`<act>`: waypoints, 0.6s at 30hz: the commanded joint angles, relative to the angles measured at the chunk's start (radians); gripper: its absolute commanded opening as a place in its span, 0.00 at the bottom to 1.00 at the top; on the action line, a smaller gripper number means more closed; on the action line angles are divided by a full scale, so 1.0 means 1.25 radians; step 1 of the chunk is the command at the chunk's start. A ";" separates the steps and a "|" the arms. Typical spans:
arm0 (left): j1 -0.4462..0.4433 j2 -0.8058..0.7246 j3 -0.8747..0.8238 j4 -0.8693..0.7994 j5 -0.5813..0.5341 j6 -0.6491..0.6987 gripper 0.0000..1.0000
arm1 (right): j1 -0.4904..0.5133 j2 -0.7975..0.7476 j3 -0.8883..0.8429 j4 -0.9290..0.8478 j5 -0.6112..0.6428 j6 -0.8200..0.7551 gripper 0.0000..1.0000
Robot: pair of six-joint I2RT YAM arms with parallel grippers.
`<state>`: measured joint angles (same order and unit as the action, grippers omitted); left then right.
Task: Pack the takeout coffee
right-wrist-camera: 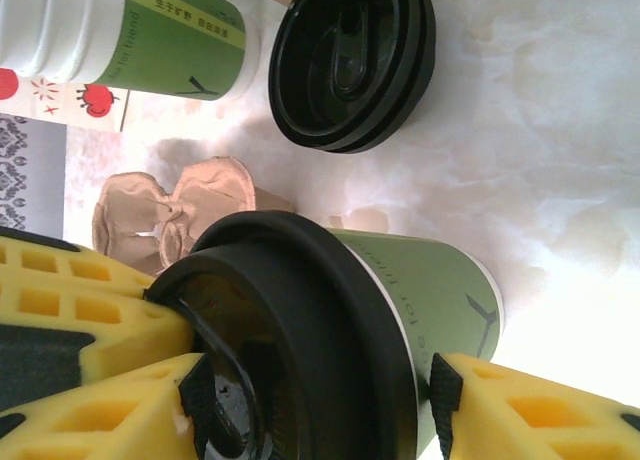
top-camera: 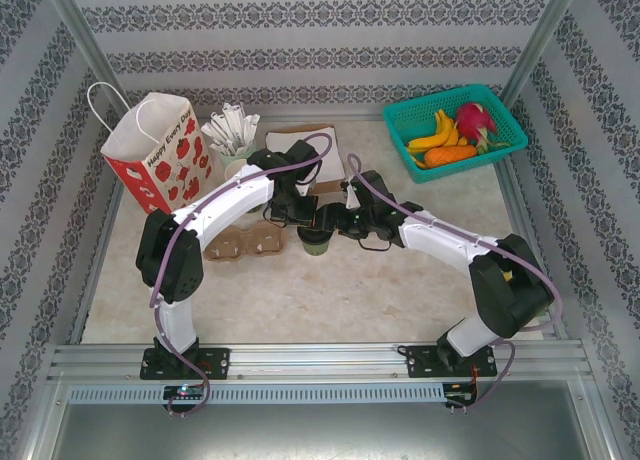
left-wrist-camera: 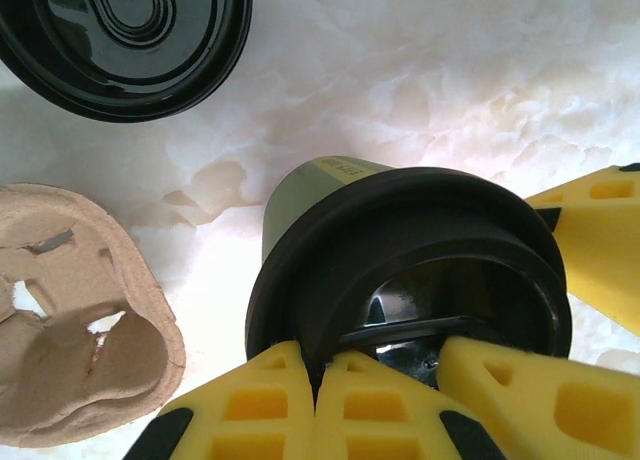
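Note:
The takeout coffee [top-camera: 315, 242] is a small green cup standing mid-table with both arms meeting over it. In the left wrist view its black lid [left-wrist-camera: 400, 220] sits on the green wall [left-wrist-camera: 310, 180]. My left gripper [left-wrist-camera: 318, 380] is shut with nothing between its yellow fingers, both tips together against the top of the lid. In the right wrist view the cup [right-wrist-camera: 430, 290] lies between the fingers of my right gripper [right-wrist-camera: 320, 380], one pad on the cup wall and the other at the lid's top [right-wrist-camera: 300, 280]. From above, the left gripper [top-camera: 300, 218] and right gripper [top-camera: 335, 223] crowd the cup.
A brown cardboard carrier [top-camera: 250, 242] [left-wrist-camera: 80, 320] lies just left of the cup. Spare black lids [left-wrist-camera: 130, 30] [right-wrist-camera: 350, 60] lie behind it. The red-flowered paper bag [top-camera: 160, 150] stands back left beside stacked green cups [right-wrist-camera: 130, 25]. A green fruit basket [top-camera: 455, 130] sits back right.

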<state>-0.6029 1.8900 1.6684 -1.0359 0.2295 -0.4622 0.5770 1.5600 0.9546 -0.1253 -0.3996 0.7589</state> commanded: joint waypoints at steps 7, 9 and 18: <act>-0.016 0.032 0.000 -0.030 0.048 -0.010 0.00 | 0.022 0.027 0.026 -0.082 0.042 -0.029 0.53; -0.016 0.026 0.000 -0.028 0.051 -0.005 0.02 | 0.026 0.028 0.028 -0.091 0.050 -0.033 0.51; 0.030 -0.090 -0.050 0.092 0.171 -0.044 0.25 | 0.038 0.022 0.039 -0.137 0.091 -0.048 0.48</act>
<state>-0.5694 1.8606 1.6276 -0.9943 0.3241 -0.4915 0.6056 1.5654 1.0016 -0.2146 -0.3283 0.7177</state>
